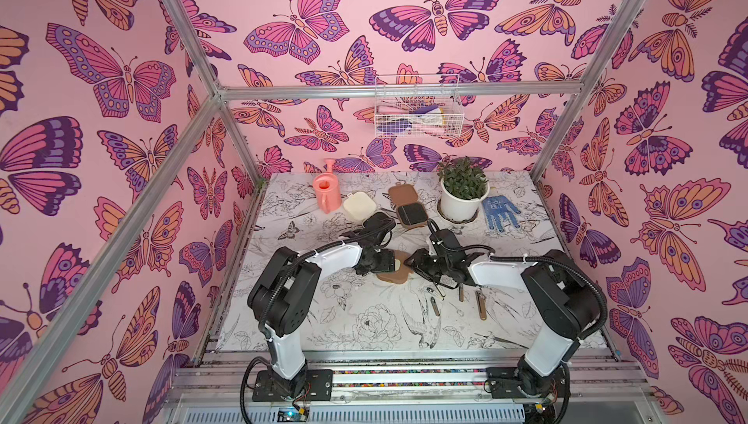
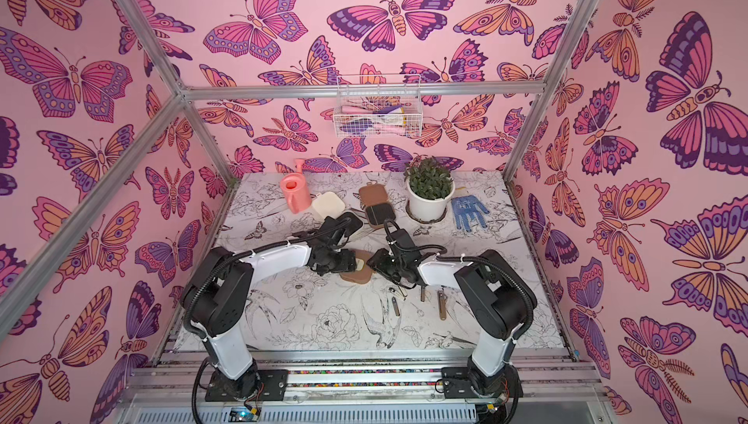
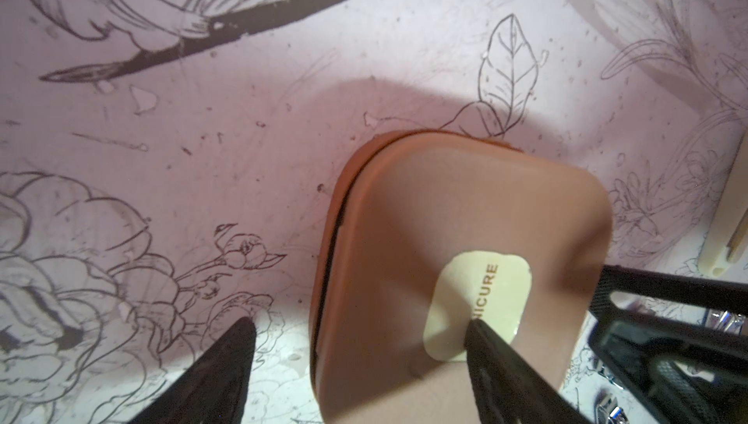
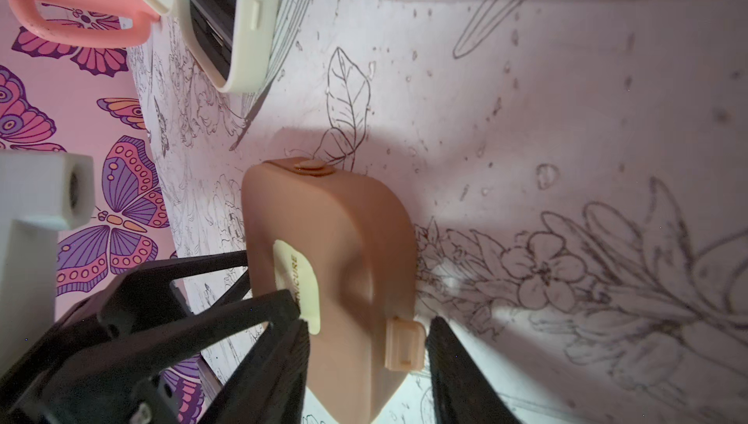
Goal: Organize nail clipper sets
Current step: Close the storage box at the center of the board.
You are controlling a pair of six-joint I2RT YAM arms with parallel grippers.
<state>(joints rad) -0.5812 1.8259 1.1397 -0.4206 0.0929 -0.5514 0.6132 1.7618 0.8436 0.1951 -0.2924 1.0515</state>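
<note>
While the closed tan manicure case (image 1: 389, 278) sits on the tabletop (image 1: 324, 320) well nearer the robot than the potted plant (image 1: 463, 191), left hand (image 3: 360, 322) stands open, one fingertip (image 3: 498, 357) on its cream label (image 3: 477, 304). Right hand (image 4: 368, 320) brackets the case at its clasp (image 4: 404, 345), grip unclear. Likely latching; next, squeeze clasp shut.

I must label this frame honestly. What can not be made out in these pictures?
Patch label: left wrist view, first letters under the left gripper finger.
Right gripper: right wrist view, contact with the brown case unclear.
Wire basket contents: both top views, too small.
Cream case: right wrist view, cut by the edge.
</note>
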